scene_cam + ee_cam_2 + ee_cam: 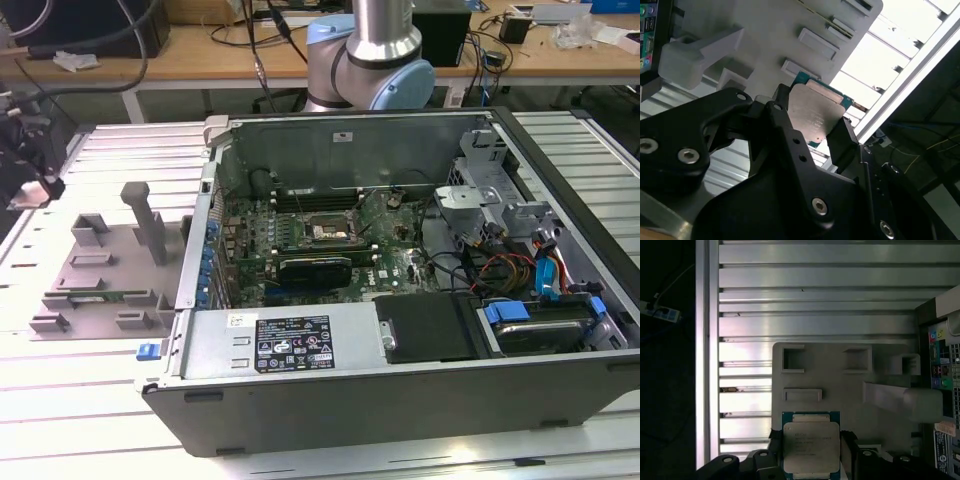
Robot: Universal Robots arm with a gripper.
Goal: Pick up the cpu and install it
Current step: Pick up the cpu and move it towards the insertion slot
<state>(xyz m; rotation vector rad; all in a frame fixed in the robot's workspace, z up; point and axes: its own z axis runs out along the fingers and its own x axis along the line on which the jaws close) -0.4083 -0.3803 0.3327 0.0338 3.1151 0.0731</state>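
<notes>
Work surface: alu. slatted table, long parallel ribs, bright glare on slats in first wrist view. Rear of exterior view: wooden bench w/ loose cables, dark box, white scraps. Beyond table edge: dark floor, power strip lying on it.
</notes>
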